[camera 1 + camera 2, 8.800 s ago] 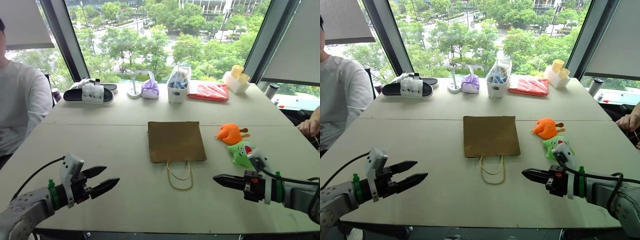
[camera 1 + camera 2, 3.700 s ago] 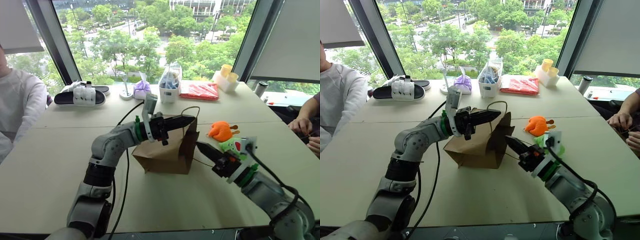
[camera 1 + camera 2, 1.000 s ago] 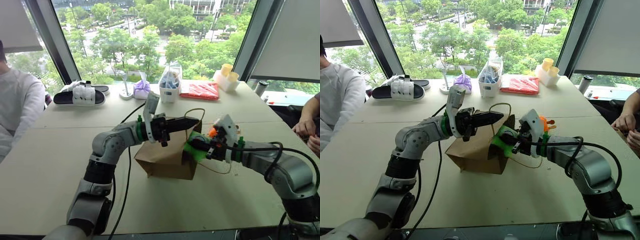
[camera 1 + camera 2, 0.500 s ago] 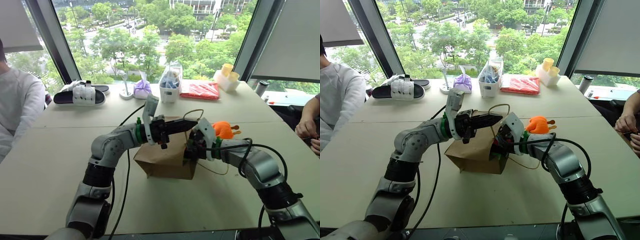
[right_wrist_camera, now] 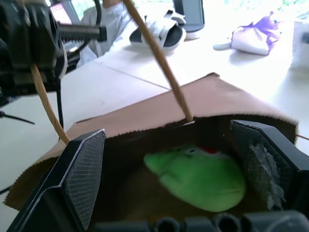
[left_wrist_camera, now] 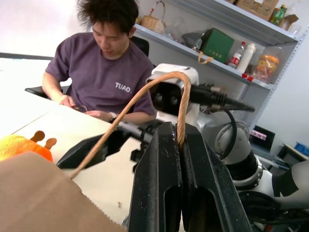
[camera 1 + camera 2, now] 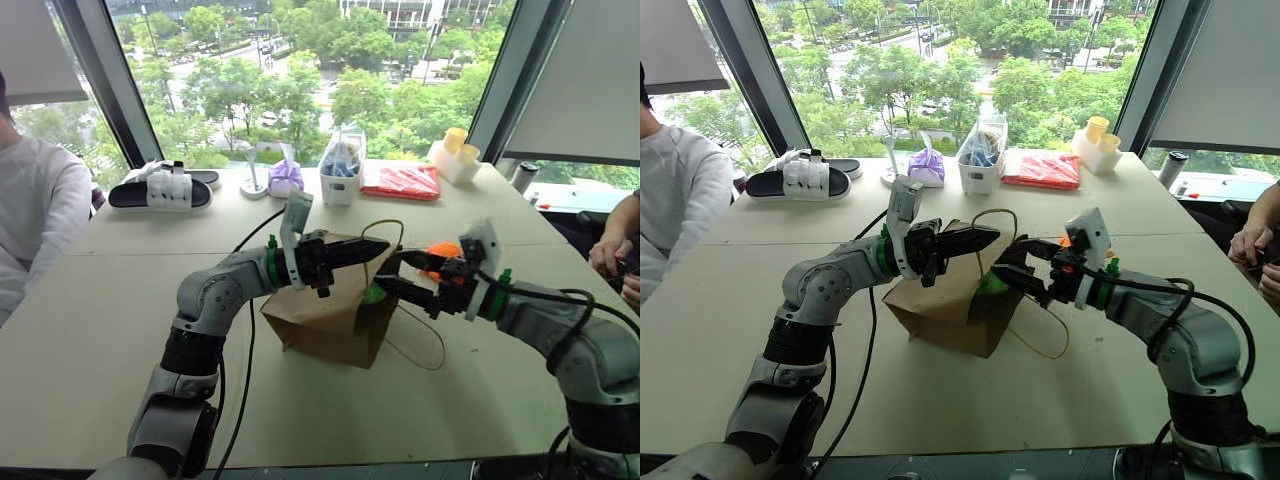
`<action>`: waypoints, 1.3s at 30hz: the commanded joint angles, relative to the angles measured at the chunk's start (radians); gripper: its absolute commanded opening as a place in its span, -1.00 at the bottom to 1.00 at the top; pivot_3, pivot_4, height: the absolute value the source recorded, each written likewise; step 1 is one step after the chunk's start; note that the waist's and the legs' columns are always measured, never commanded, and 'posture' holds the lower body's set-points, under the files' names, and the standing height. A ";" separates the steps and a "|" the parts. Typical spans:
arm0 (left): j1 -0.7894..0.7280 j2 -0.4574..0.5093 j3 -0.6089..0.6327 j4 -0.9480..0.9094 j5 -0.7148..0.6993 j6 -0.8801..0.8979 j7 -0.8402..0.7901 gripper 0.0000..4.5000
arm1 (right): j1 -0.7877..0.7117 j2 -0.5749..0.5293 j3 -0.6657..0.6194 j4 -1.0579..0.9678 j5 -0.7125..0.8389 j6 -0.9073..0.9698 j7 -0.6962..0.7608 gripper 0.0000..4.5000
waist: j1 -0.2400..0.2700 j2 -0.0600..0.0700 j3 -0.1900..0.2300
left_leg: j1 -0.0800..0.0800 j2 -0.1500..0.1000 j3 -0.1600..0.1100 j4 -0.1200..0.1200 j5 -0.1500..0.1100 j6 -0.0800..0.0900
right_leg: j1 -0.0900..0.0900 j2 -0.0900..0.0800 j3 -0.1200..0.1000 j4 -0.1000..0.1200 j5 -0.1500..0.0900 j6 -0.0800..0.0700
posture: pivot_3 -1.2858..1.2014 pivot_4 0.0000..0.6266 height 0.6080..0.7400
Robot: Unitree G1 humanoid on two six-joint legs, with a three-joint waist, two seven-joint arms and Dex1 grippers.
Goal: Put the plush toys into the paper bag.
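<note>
The brown paper bag [image 7: 322, 322] stands tilted on the table with its mouth turned toward my right arm. My left gripper [image 7: 378, 246] is shut on one cord handle [image 6: 181, 110] and holds the bag up. The green plush toy [image 5: 203, 176] lies just inside the bag's mouth, free of any grip. My right gripper [image 7: 392, 270] is open right in front of the mouth, its fingers [image 5: 84, 169] spread to either side of the toy without touching it. The orange plush toy [image 7: 446, 250] lies on the table behind my right gripper.
Along the far edge sit a black-and-white sandal [image 7: 160, 188], a purple bundle [image 7: 285, 178], a clear plastic bag [image 7: 340, 165], a red packet [image 7: 405, 182] and yellow cups [image 7: 452, 155]. A person [image 7: 35, 230] sits at the left; another person's hand [image 7: 610, 255] rests at the right.
My right gripper carried the green toy into the bag's mouth, opened and let go, then drew back to the right. The toy now lies inside. My left gripper moved to the bag and shut on one handle.
</note>
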 commanded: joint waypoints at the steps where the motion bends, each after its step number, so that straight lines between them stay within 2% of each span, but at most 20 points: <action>1: -0.023 -0.002 0.024 -0.013 -0.021 -0.007 -0.002 -1.00 | -0.010 -0.007 -0.075 -0.013 0.051 -0.009 -0.027 0.98 | 0.000 0.000 0.000 | 0.000 0.000 0.000 0.000 0.000 0.000 | 0.000 0.000 0.000 0.000 0.000 0.000 | 0.03 -0.52 1.00; 4: -0.025 -0.002 0.026 -0.012 -0.022 -0.007 -0.001 -1.00 | -0.032 0.016 -0.098 0.023 0.048 -0.027 -0.075 0.98 | 0.000 0.000 0.000 | 0.000 0.000 0.001 0.000 0.000 0.000 | 0.000 0.000 0.000 0.000 0.000 0.000 | 0.03 -0.52 1.00; 10: -0.025 -0.005 0.030 -0.011 -0.021 -0.009 0.008 -1.00 | -0.092 0.064 -0.102 0.265 -0.143 -0.185 -0.262 0.98 | 0.001 0.000 0.000 | 0.000 0.000 0.001 0.000 0.000 0.000 | 0.000 0.000 0.000 0.001 0.000 0.000 | 0.03 -0.52 1.00; 13: -0.025 -0.006 0.031 -0.012 -0.024 -0.010 0.014 -1.00 | -0.140 0.083 -0.059 0.394 -0.263 -0.269 -0.365 0.98 | -0.001 0.001 0.000 | 0.000 0.000 0.002 0.000 0.000 0.000 | -0.001 0.000 0.001 0.001 0.000 0.000 | 0.03 -0.52 1.00; 16: -0.028 -0.009 0.044 -0.003 -0.026 -0.018 0.031 -1.00 | -0.217 0.086 0.083 0.606 -0.471 -0.339 -0.517 0.98 | -0.010 0.001 0.000 | 0.000 0.000 0.003 0.000 0.001 -0.002 | -0.003 0.000 0.002 0.003 0.000 0.000 | 0.03 -0.52 1.00; 17: -0.030 -0.011 0.047 0.001 -0.027 -0.020 0.036 -1.00 | -0.232 0.098 0.105 0.643 -0.479 -0.375 -0.503 0.98 | -0.009 0.001 0.000 | 0.001 0.000 0.004 0.000 0.002 -0.003 | -0.004 0.000 0.003 0.005 0.000 0.000 | 0.03 -0.52 1.00; 22: -0.029 -0.010 0.047 -0.003 -0.023 -0.028 0.050 -1.00 | -0.222 0.152 0.116 0.589 -0.396 -0.406 -0.400 0.98 | 0.003 0.000 0.000 | 0.000 0.000 0.002 0.000 0.003 -0.006 | -0.006 0.000 0.002 0.009 0.000 0.000 | 0.03 -0.52 1.00; 24: -0.032 -0.005 0.050 0.006 -0.019 -0.033 0.048 -1.00 | -0.189 0.141 0.132 0.541 -0.398 -0.398 -0.371 0.98 | 0.002 0.000 0.000 | 0.000 -0.001 0.002 0.000 0.004 -0.008 | -0.005 -0.001 0.002 0.009 0.000 0.000 | 0.03 -0.52 1.00; 31: -0.069 -0.002 0.057 0.068 0.014 -0.084 0.046 -1.00 | -0.098 0.116 0.069 0.373 -0.331 -0.309 -0.338 0.98 | -0.003 0.000 0.000 | 0.000 -0.001 0.003 0.000 0.004 -0.006 | -0.006 -0.001 0.002 0.009 0.000 0.000 | 0.03 -0.52 1.00; 39: -0.095 -0.025 0.031 0.132 0.061 -0.147 0.026 -1.00 | 0.006 0.125 -0.149 0.118 0.027 -0.157 -0.245 0.98 | 0.001 0.000 0.000 | 0.000 0.000 0.002 0.000 0.001 -0.002 | -0.005 0.000 0.002 0.008 0.000 0.000 | 0.03 -0.52 1.00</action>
